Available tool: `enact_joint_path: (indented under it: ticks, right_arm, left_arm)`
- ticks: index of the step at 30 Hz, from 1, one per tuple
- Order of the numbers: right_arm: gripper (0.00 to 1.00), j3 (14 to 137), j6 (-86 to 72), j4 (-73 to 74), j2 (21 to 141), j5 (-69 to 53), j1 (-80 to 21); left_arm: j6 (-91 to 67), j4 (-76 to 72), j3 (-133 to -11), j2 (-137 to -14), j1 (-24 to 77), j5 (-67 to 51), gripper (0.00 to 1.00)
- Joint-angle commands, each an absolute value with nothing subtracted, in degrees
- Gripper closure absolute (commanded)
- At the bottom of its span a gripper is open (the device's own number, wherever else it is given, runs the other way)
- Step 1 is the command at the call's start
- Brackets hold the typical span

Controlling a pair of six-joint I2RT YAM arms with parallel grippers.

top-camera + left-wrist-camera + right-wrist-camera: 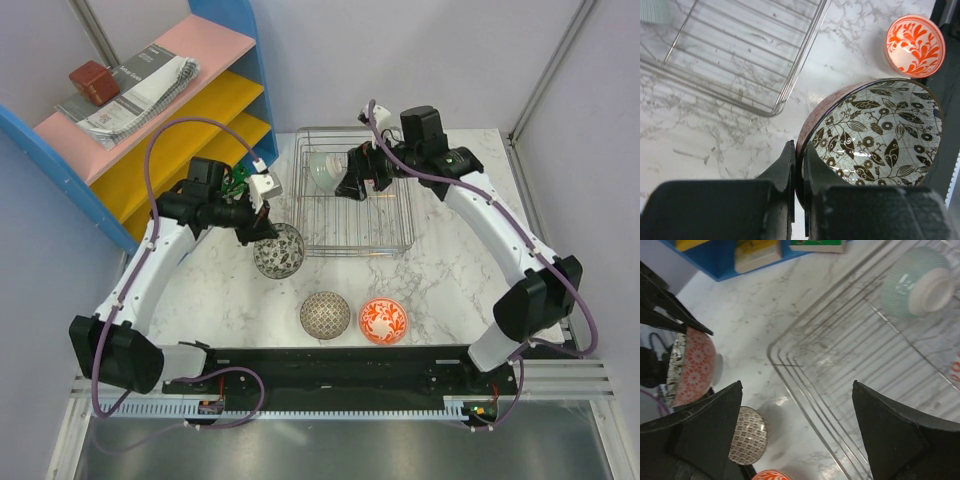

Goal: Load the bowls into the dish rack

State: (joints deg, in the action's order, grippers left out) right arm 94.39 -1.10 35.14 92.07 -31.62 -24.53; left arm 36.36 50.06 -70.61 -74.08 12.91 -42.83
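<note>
My left gripper (262,232) is shut on the rim of a dark leaf-patterned bowl (278,250), held just left of the silver wire dish rack (400,215). In the left wrist view the jaws (801,170) pinch that bowl's wall (875,135), one finger inside and one outside. My right gripper (362,182) is open and empty over the rack; in its wrist view (797,385) it hangs above the rack's corner (790,365). A pale green bowl (325,170) lies on its side in the rack (912,282). A beige-grey bowl (325,314) and a red-orange bowl (383,320) stand on the table. The blue bowl is out of view.
A blue-framed shelf (225,20) with pink and yellow boards stands at the far left, holding booklets (140,95) and a red block (90,80). The marble table (450,270) ends at a black rail along the near edge.
</note>
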Motion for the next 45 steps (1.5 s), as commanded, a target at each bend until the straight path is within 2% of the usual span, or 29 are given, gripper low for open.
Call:
enact_joint_path:
  ticks: [1, 4, 11, 35, 45]
  right_arm:
    - [0.02, 97.7, -7.9, 33.6, 97.2, -51.6, -24.4]
    - [0.02, 96.5, -12.3, 29.9, 98.5, -57.3, -24.4]
    - [0.02, 93.2, -16.9, 25.5, 100.3, -61.2, -24.4]
    - [0.02, 87.4, -26.8, 13.1, 104.5, -64.4, -24.5]
    - [0.13, 84.7, -34.7, 4.3, 105.2, -69.3, -25.1]
  left_arm:
    - [33.6, 49.5, -77.9, -78.0, 16.0, -48.1, 0.98]
    - [32.3, 46.3, -80.9, -80.6, 17.0, -44.6, 0.98]
    - [29.3, 41.7, -86.8, -87.4, 17.5, -40.7, 0.98]
    - [26.7, 37.6, -88.5, -87.1, 21.2, -41.0, 0.98]
    - [26.6, 35.9, -87.5, -86.3, 21.7, -40.3, 0.98]
